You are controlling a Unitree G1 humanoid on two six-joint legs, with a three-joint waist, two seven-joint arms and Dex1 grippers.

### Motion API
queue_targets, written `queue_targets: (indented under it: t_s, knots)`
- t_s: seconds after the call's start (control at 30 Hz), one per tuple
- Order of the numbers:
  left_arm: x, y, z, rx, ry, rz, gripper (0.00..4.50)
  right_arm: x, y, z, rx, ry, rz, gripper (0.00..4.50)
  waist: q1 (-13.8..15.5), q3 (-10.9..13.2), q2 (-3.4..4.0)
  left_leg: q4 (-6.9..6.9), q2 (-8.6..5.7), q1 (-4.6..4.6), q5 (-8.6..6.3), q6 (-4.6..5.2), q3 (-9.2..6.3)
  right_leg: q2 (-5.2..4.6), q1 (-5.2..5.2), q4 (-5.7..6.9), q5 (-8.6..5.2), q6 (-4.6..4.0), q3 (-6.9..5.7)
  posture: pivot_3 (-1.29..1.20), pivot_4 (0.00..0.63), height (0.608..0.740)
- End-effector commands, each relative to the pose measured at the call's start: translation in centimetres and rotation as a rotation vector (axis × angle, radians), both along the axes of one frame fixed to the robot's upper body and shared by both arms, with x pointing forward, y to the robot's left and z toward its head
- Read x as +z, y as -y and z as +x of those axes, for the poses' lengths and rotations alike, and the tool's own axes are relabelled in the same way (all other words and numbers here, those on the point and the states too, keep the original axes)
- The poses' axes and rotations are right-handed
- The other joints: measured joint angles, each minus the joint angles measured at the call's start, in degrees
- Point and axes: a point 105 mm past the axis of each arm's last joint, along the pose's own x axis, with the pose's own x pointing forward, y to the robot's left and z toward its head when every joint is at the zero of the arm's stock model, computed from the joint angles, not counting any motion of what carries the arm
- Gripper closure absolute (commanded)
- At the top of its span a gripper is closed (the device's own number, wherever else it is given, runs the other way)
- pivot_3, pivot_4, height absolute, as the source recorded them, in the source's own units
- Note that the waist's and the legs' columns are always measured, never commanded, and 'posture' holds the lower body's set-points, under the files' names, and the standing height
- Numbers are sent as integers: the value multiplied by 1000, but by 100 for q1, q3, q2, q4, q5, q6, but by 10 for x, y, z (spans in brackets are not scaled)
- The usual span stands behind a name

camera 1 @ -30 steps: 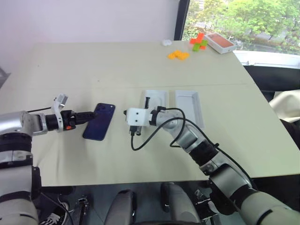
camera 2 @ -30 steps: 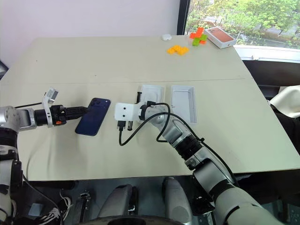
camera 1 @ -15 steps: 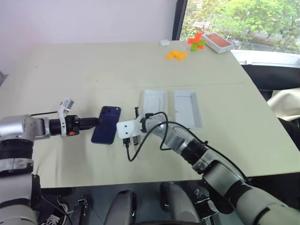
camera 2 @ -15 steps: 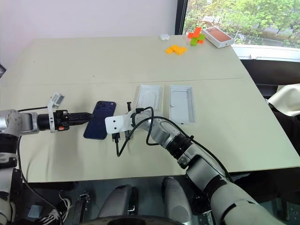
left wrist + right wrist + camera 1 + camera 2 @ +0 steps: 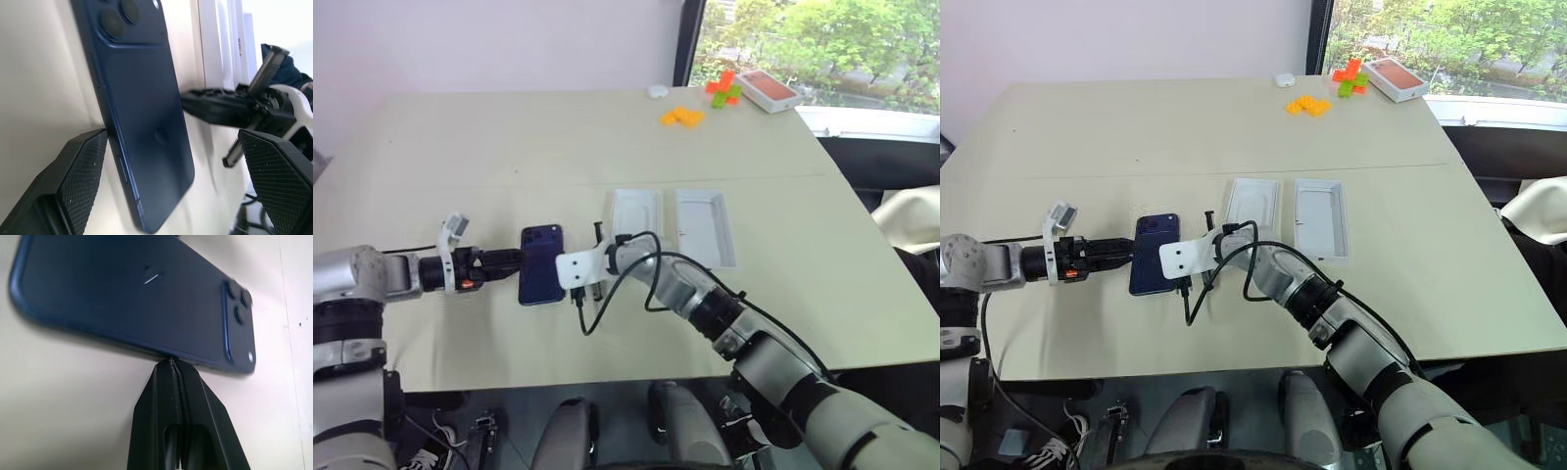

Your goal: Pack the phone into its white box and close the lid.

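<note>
The dark blue phone (image 5: 541, 264) lies back up on the table, its camera cluster at the far end. My left gripper (image 5: 513, 260) is open at the phone's near left side, and one of its pads (image 5: 78, 181) is beside the phone's (image 5: 146, 122) long edge. My right gripper (image 5: 172, 362) is shut on nothing, with its tip against the phone's (image 5: 127, 308) other long edge. Two shallow white shells lie open side by side to the right, one nearer the phone (image 5: 636, 211) and one further right (image 5: 705, 225). I cannot tell which is the white box and which the lid.
At the far right corner of the table stand an orange-topped white box (image 5: 773, 90), orange blocks (image 5: 685, 116), red and green blocks (image 5: 726, 88) and a small white object (image 5: 656, 90). A black cable (image 5: 607, 299) loops from my right wrist over the table.
The phone has turned from slanted to nearly square with the shells. My right gripper came left from in front of the shells to the phone's edge. My left gripper stayed at the phone's left side.
</note>
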Motion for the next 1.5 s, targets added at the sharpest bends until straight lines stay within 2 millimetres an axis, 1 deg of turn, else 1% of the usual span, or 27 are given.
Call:
queue_targets:
  t_s: [0.03,0.13,0.2,0.3,0.53,0.6,0.67,0.87,1.0,1.1,1.23,1.37,1.43,1.5]
  knots:
    - [18,26,-2,-95,43,-69,0,3,-10,-7,31,0,18,4455,0,0,0,0,0,0,0,0,0,0,0,0,0,0,0,0,150,740]
    - [24,31,-3,-110,57,-65,0,3,-11,-8,32,-2,22,4455,-1,0,0,0,0,-3,1,-2,-3,0,-2,-1,0,0,-1,0,150,740]
    - [18,28,0,-87,59,-38,0,3,-11,-7,29,0,23,4455,-1,0,0,0,0,-4,2,-4,-4,0,-3,0,0,0,-2,0,150,740]
    - [25,29,2,-77,71,-62,0,3,-11,-7,26,-4,28,4455,-3,0,0,-1,0,-4,3,-7,-5,0,-4,-1,0,0,-2,0,150,740]
    - [29,25,5,-49,86,-54,0,1,-9,-7,32,-8,22,4455,-7,1,0,-1,0,-10,6,-13,-10,0,-7,-2,1,-1,-6,0,150,740]
    - [29,24,6,-43,93,-46,0,-4,-8,-14,69,-55,-2,4455,-7,1,0,-2,0,-10,7,-14,-10,0,-8,-2,1,-1,-6,0,150,740]
    - [32,24,6,-40,98,-51,0,-7,-6,-19,94,-65,-17,4455,-8,0,-1,-2,0,-11,7,-14,-11,0,-8,-3,1,-1,-7,0,150,740]
    - [44,30,6,-52,120,-97,0,-4,-8,-16,78,-50,1,4455,-15,1,-1,-5,1,-11,7,-16,-12,0,-9,-4,1,-1,-7,0,150,740]
    - [40,29,4,-44,105,-84,0,-2,-8,-15,71,-48,12,4455,-13,0,-1,-5,0,-11,9,-19,-16,-1,-8,-4,1,-1,-11,0,150,740]
    - [47,32,4,-62,123,-100,0,-2,-6,-13,68,-43,9,4455,-11,0,-1,-6,0,-11,10,-20,-18,-1,-8,-4,1,-1,-12,0,150,740]
    - [33,29,0,-54,85,-44,0,1,-6,-11,59,-37,17,4455,-10,0,-1,-6,0,-11,11,-23,-21,-2,-6,-4,1,-1,-14,0,150,740]
    - [35,32,-1,-65,85,-80,0,2,-5,-10,57,-35,22,4455,-10,1,-1,-7,0,-11,12,-25,-23,-2,-7,-4,1,-1,-15,0,150,740]
    - [44,37,3,-71,121,-113,0,1,-4,-9,53,-31,21,4455,-2,0,-1,-7,0,-13,13,-27,-26,-2,-7,-4,1,-1,-17,0,150,740]
    - [35,39,0,-82,114,-45,0,1,-4,-9,53,-31,21,4455,1,0,-1,-7,-3,-13,14,-28,-29,-5,-6,-4,1,-1,-20,0,150,740]
